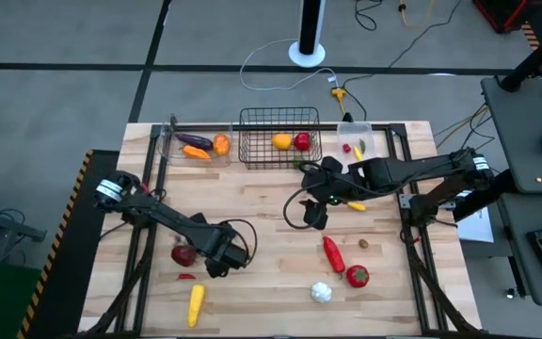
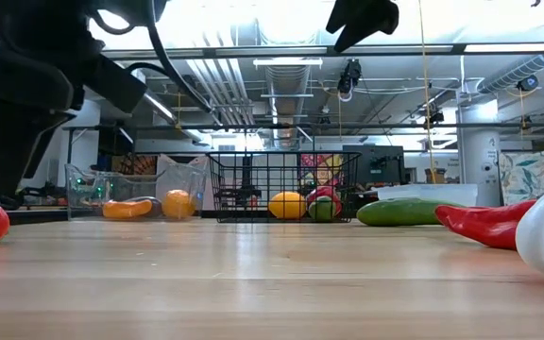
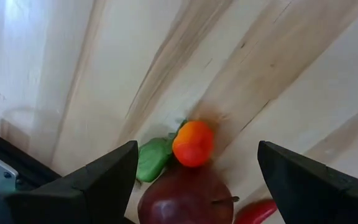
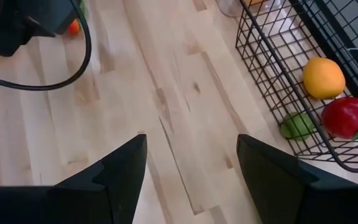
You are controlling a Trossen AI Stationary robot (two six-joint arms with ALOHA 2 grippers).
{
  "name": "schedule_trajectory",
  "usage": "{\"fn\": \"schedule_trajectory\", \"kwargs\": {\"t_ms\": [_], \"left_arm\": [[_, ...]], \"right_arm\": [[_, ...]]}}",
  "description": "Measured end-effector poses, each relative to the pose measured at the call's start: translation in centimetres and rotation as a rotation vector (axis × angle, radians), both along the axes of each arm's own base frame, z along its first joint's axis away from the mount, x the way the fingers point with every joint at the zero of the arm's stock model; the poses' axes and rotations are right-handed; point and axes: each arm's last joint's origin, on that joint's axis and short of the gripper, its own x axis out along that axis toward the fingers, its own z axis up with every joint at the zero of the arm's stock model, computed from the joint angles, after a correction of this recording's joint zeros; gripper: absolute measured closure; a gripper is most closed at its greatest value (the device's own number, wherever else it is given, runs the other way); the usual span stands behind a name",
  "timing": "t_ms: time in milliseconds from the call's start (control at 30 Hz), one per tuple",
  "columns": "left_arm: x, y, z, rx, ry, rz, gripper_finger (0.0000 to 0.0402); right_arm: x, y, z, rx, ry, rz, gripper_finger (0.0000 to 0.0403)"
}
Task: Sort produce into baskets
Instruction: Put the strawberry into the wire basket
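Observation:
My left gripper (image 1: 216, 256) (image 3: 197, 146) is open and hovers at the table's near left. In its wrist view, a dark red round fruit (image 3: 185, 196) (image 1: 184, 252) lies between its fingers, next to a small orange fruit with a green leaf (image 3: 192, 143). My right gripper (image 1: 315, 215) (image 4: 191, 138) is open and empty above bare table in front of the black wire basket (image 1: 280, 151). The basket holds an orange (image 4: 323, 78), a red fruit (image 4: 348, 117) and a green piece (image 4: 298, 126). A wide clear bin (image 1: 169, 143) holds an eggplant, a carrot and an orange. A small clear bin (image 1: 373, 134) stands at the far right.
A red pepper (image 1: 333, 252), a red tomato (image 1: 357, 276), white garlic (image 1: 320, 292) and a small brown piece (image 1: 364, 243) lie at the near right. A yellow piece (image 1: 196, 303) lies near the front edge. A cucumber (image 2: 409, 212) lies before the basket.

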Motion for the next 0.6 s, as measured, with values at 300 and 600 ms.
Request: {"fn": "schedule_trajectory", "kwargs": {"t_ms": [300,600], "left_arm": [[-0.8,0.3,-1.0,-0.004,0.049,0.003,0.009],[-1.2,0.5,-1.7,0.001,0.073,0.0,0.009]], "right_arm": [[0.0,0.2,-0.5,0.005,0.014,-0.003,0.0161],[-0.1,0.2,-0.9,0.005,0.026,-0.004,0.0161]]}}
